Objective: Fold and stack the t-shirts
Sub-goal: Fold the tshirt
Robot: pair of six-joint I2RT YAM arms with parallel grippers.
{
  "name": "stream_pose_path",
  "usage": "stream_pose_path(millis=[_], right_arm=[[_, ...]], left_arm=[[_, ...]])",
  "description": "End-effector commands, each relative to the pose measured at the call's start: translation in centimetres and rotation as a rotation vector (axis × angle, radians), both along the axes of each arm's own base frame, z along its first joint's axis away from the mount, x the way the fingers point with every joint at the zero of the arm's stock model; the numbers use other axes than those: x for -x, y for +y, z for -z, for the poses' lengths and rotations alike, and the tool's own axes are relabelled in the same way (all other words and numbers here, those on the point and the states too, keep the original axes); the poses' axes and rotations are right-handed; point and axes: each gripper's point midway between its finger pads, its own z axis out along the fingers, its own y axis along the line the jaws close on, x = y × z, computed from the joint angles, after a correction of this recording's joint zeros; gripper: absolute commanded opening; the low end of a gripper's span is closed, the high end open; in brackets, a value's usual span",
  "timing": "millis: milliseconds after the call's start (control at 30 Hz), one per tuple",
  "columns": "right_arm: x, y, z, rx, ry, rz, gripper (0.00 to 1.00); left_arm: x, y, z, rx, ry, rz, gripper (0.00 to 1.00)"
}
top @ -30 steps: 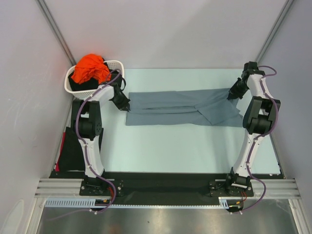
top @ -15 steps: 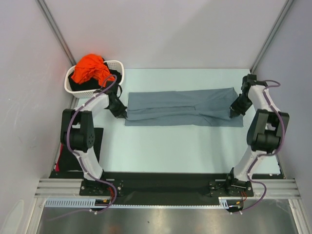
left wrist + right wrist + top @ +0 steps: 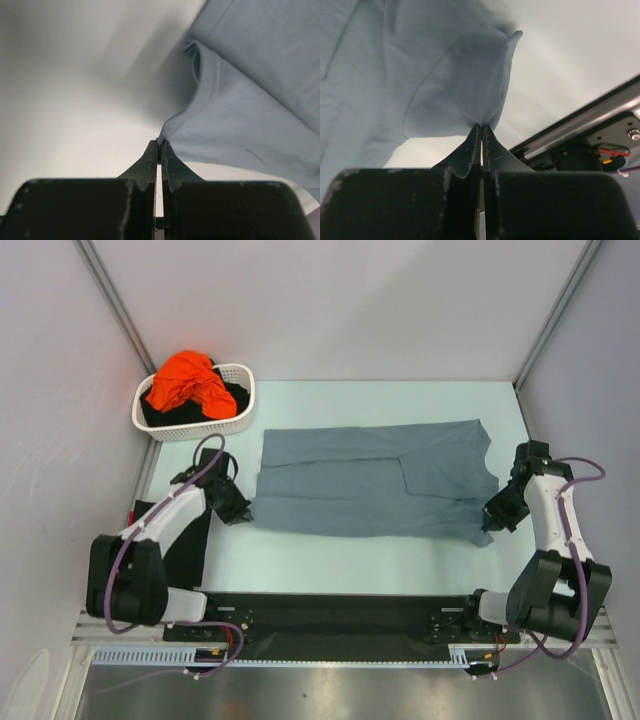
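A grey-blue t-shirt (image 3: 370,480) lies spread across the middle of the pale table, partly folded lengthwise. My left gripper (image 3: 243,512) is shut on its near-left corner; in the left wrist view the gripper (image 3: 160,144) pinches the cloth (image 3: 240,115) at its tips. My right gripper (image 3: 487,525) is shut on the near-right corner, and the right wrist view shows the gripper (image 3: 481,127) holding a bunched edge of the shirt (image 3: 420,75). An orange t-shirt (image 3: 188,382) sits heaped on dark clothing in a white basket (image 3: 240,418) at the back left.
Dark cloth (image 3: 185,550) lies on the table's left side near the left arm. Grey walls close in left and right. The black rail (image 3: 330,610) with the arm bases runs along the near edge, also in the right wrist view (image 3: 580,130).
Both grippers have pulled the shirt's edge from the far side toward the near side, so the shirt now lies wider across the table. Both arms have swung down toward the near edge.
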Motion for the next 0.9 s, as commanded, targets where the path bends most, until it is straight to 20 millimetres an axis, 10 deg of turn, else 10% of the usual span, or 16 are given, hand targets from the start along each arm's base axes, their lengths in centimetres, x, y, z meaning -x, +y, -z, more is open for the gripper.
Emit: stream_pose_path(millis=[0,400,867], right_arm=[[2.6,0.0,-0.7,0.015,0.017,0.053,0.0],[7.3,0.7,0.4,0.074,0.056,0.063,0.0],[1.1,-1.5,-4.0,0.193,-0.095,-0.052,0.0]], left_arm=[[2.6,-0.3,0.5,0.024,0.001,-0.004,0.0],[8.4,0.3,2.0,0.052,0.028,-0.064,0.04],[5.2,0.7,0.5,-0.007,-0.045,0.001,0.0]])
